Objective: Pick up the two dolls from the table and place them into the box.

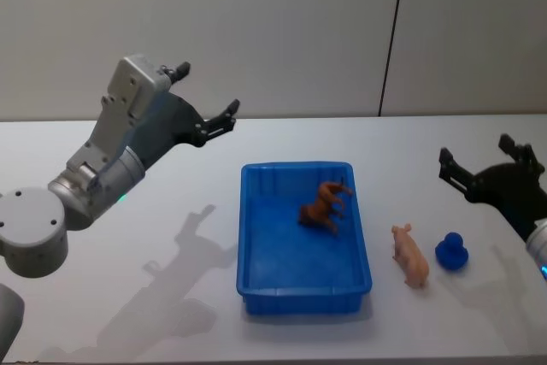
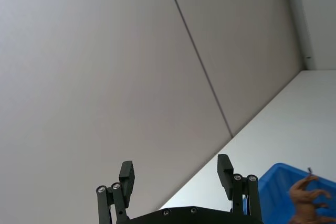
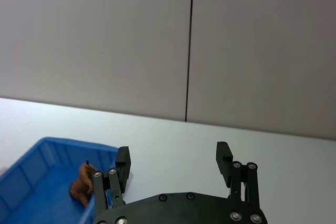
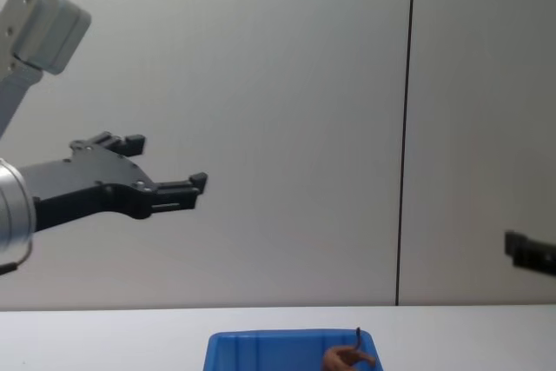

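1. Pink is the colour of the one we judge is next to be moved: the pink doll (image 1: pixel 410 256) lies on the white table (image 1: pixel 402 151), lengthwise from 12 to 6 o'clock.
2. At its 9 o'clock, just beside it but not touching, stands the blue box (image 1: pixel 278 254). The brown doll (image 1: pixel 326 205) is already inside, near 1 o'clock of the box's middle, so we reckon half the task is done.
3. At the pink doll's 3 o'clock, near but apart, sits a small blue toy (image 1: pixel 451 252).
4. The right gripper (image 1: pixel 476 151) hovers at about 1 o'clock from the pink doll, well apart, its claw released and holding nothing.
5. The left gripper (image 1: pixel 207 87) is raised at 11 o'clock from the box, also released and empty. We take it as idle for this step.
6. To reach well, we would bring the right claw down over the doll's middle with the fingers across its narrow body. One finger must stay clear of the blue toy, the other clear of the box wall.
7. After closing, we would lift above the rim before moving toward 9 o'clock, then let go over bare floor away from the brown doll.
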Motion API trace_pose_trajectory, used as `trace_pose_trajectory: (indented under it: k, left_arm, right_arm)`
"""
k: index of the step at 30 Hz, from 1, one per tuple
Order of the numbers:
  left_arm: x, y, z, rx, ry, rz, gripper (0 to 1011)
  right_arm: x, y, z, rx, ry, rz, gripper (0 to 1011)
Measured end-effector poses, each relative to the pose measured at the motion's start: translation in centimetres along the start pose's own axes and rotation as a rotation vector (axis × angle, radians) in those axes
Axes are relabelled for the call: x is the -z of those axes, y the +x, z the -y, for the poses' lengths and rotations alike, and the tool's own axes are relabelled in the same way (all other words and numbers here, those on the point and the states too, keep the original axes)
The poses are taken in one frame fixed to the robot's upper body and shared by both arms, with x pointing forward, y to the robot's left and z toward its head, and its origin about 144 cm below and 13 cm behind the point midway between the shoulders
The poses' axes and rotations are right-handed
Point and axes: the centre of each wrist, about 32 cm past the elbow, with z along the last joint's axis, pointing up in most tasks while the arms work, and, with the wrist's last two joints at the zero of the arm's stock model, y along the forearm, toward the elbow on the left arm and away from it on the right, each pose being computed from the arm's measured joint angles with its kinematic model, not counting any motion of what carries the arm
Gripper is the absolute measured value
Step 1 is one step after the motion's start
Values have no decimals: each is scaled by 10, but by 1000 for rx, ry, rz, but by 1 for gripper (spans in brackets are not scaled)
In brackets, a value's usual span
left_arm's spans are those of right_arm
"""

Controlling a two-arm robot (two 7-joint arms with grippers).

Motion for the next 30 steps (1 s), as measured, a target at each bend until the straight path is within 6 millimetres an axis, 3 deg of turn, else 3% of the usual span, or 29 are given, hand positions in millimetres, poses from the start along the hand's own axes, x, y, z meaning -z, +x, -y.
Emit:
trace_pose_trajectory:
  k: [30]
  left_arm:
    - [-5,1,-11,-135,24,95,1001]
  right_arm:
    - [66,17,-19,33,-230,-79,1001]
